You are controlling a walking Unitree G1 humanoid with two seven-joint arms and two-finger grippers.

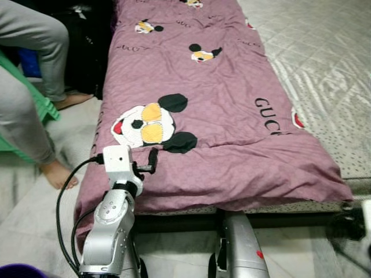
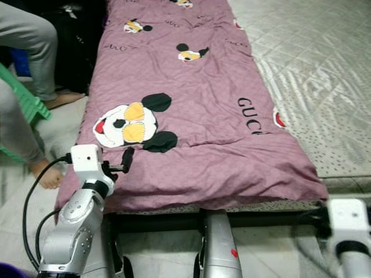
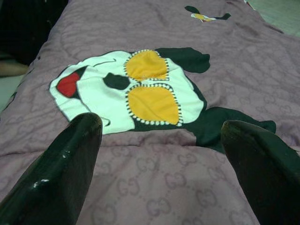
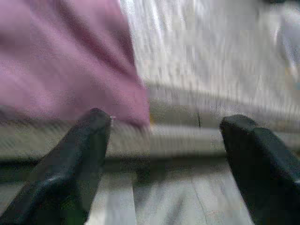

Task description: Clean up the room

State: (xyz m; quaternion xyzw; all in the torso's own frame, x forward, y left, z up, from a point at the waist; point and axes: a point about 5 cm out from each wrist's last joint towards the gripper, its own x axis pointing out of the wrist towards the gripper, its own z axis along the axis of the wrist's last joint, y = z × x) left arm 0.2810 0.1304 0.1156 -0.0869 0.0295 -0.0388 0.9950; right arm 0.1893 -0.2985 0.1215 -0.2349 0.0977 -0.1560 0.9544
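Observation:
A mauve blanket (image 1: 220, 116) with cartoon mouse prints lies spread flat along a low bed; its near edge hangs slightly over the frame. The large white, yellow and black print (image 3: 140, 89) is just beyond my left gripper (image 3: 161, 124). That gripper hovers over the blanket's near left corner (image 1: 148, 164), open, with nothing between its fingers (image 3: 70, 154). My right gripper (image 4: 164, 122) is low at the bed's near right corner, open and empty, facing the blanket's corner (image 4: 70, 70); that view is blurred.
A person sits at the left on a green seat (image 1: 40, 104), grey-trousered legs (image 1: 29, 40) and a bare foot (image 1: 58, 174) beside the bed. A pale quilted mattress (image 1: 324, 63) lies along the blanket's right side. A dark bed frame (image 1: 191, 220) runs below; tiled floor is in front.

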